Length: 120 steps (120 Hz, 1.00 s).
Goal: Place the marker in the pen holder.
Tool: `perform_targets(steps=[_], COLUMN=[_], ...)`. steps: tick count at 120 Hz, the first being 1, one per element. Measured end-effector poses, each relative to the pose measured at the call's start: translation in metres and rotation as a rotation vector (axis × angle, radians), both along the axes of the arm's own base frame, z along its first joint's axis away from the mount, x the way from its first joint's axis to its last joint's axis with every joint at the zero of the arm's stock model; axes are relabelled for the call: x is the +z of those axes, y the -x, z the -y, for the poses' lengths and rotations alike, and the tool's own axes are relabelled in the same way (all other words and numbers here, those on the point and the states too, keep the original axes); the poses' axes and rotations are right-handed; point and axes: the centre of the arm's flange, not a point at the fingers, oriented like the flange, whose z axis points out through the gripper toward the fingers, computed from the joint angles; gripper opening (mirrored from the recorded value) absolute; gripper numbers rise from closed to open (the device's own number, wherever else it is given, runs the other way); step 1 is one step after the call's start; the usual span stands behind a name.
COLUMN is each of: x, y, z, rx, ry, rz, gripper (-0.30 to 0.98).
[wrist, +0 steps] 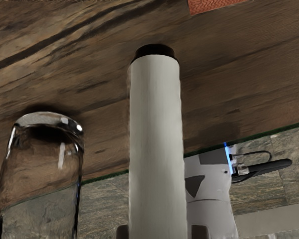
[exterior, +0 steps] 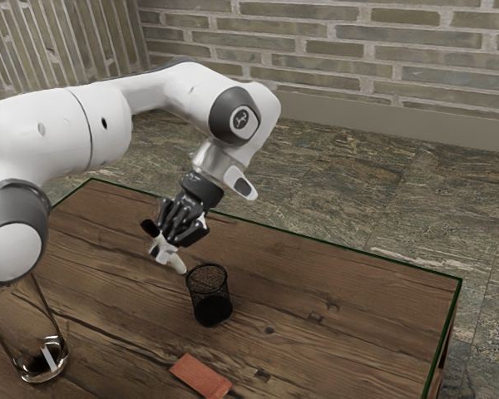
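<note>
In the exterior view my gripper (exterior: pixel 165 248) is beside the pen holder, above the table, with its fingers closed around the marker (exterior: pixel 177 265). The marker is tilted, its white end close to the holder's rim and its black end pointing up and away. The black mesh pen holder (exterior: pixel 209 296) stands upright; the marker is outside it. In the wrist view the white marker (wrist: pixel 156 139) extends from between the fingertips of my gripper (wrist: pixel 159 232), its black end farthest out.
A tall clear glass (exterior: pixel 40 357) stands near the arm's base, and the wrist view has this glass (wrist: pixel 40 169) too. A reddish flat block (exterior: pixel 201 376) lies on the wooden table (exterior: pixel 341 332), towards the exterior view's lower edge from the holder.
</note>
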Motion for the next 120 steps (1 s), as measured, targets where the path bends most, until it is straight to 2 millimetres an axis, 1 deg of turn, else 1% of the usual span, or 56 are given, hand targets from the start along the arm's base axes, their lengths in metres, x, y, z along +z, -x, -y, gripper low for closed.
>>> perform_targets(steps=[6,13,18,22,28,32,48,58,64,68,85,90,96,98,113,120], x=[-0.008,-0.012,-0.017,-0.025,-0.035,-0.038,-0.031,-0.028,-0.032,-0.039,-0.081,-0.089,-0.094,-0.095,-0.097,-0.096], y=[-0.002,-0.004,-0.005,-0.006,-0.010,-0.013,-0.030,-0.043,-0.048,-0.052,-0.061,-0.062,-0.064,-0.064,-0.064,-0.065], z=[0.007,0.017,0.020,0.021,0.016,0.012,-0.008,-0.011,-0.012,-0.013,-0.011,-0.011,-0.012,-0.012,-0.010,-0.010], rx=[-0.005,-0.015,-0.018,-0.017,-0.008,-0.002,0.024,0.024,0.021,0.020,0.008,0.005,0.002,0.002,0.005,0.007], ry=[-0.005,-0.006,-0.008,-0.012,-0.017,-0.018,-0.004,0.010,0.016,0.018,0.025,0.027,0.031,0.032,0.044,0.047], rz=[-0.021,-0.031,-0.040,-0.049,-0.054,-0.049,0.018,0.069,0.088,0.093,0.082,0.082,0.086,0.087,0.089,0.091], gripper=[-0.10,-0.10,-0.10,-0.09,-0.09,-0.09,-0.09,-0.09,-0.09,-0.09,-0.09,-0.09,-0.09,-0.07,0.21,0.32])
